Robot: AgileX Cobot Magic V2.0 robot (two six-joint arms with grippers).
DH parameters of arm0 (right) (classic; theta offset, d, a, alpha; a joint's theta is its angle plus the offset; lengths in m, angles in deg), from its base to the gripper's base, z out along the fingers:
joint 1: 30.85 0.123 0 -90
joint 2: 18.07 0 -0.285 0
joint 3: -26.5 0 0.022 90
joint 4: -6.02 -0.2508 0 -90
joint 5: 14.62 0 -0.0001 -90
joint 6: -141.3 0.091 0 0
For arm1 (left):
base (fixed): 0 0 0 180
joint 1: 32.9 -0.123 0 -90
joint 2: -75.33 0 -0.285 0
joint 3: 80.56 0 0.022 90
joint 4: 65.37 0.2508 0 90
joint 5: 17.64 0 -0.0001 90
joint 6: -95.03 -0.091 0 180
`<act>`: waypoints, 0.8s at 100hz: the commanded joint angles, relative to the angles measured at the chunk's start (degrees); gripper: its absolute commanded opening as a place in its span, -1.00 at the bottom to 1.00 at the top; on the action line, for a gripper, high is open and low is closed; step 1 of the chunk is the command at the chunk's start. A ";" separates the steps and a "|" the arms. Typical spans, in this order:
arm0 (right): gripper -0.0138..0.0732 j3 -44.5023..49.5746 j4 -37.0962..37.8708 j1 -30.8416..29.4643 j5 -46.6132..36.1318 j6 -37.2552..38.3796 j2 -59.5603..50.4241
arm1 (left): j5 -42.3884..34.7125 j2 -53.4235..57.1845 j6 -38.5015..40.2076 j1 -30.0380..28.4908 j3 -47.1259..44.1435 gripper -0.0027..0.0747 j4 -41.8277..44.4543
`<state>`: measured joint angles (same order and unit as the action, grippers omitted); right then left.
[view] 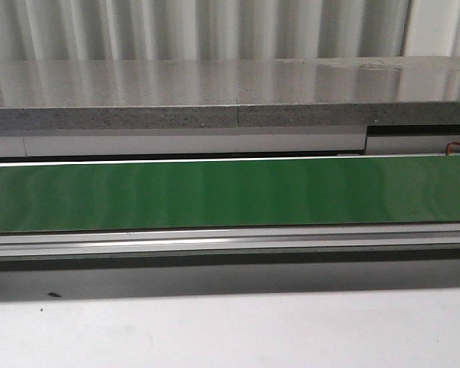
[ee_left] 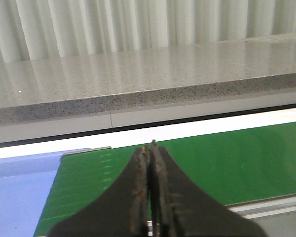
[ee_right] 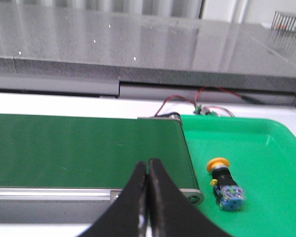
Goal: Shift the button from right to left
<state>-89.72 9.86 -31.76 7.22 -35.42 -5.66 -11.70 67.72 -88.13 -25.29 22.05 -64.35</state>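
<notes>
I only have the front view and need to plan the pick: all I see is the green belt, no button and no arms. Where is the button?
Observer: The button shows only in the right wrist view. It lies on its side in a bright green tray just past the end of the green belt.
Operator: Is either gripper holding anything?
Observer: No. The right gripper has its fingers together with nothing between them.
Operator: And the left one?
Observer: The left gripper is also closed and empty, above the belt's other end, next to a light blue tray.
</notes>
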 commanded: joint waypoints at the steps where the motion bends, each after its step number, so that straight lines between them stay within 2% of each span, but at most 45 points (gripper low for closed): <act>1: -0.84 -7.35 0.95 0.02 1.65 0.00 5.22 | -4.32 1.03 -0.07 0.25 -2.13 -0.98 -0.09; 22: -0.84 -20.35 0.87 0.02 16.50 0.00 18.01 | -4.32 1.03 -0.07 0.25 -2.13 -0.98 -0.09; 61: -0.82 -29.13 0.08 0.02 28.46 -0.14 37.72 | -4.32 1.03 -0.07 0.25 -2.13 -0.99 -0.09; 72: -0.62 -30.11 -0.11 0.02 30.54 -0.22 41.52 | -4.32 1.03 -0.07 0.25 -2.13 -0.98 -0.09; 77: -0.43 -30.62 -0.36 0.02 31.33 -0.22 43.47 | -4.32 1.03 -0.07 0.25 -2.13 -0.98 -0.09; 80: -0.25 -30.79 -0.35 0.02 31.76 -0.22 44.40 | -4.32 1.03 -0.07 0.25 -2.13 -0.98 -0.09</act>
<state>-118.08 9.42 -31.76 39.89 -35.31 36.12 -11.70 67.72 -88.13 -25.29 22.05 -64.35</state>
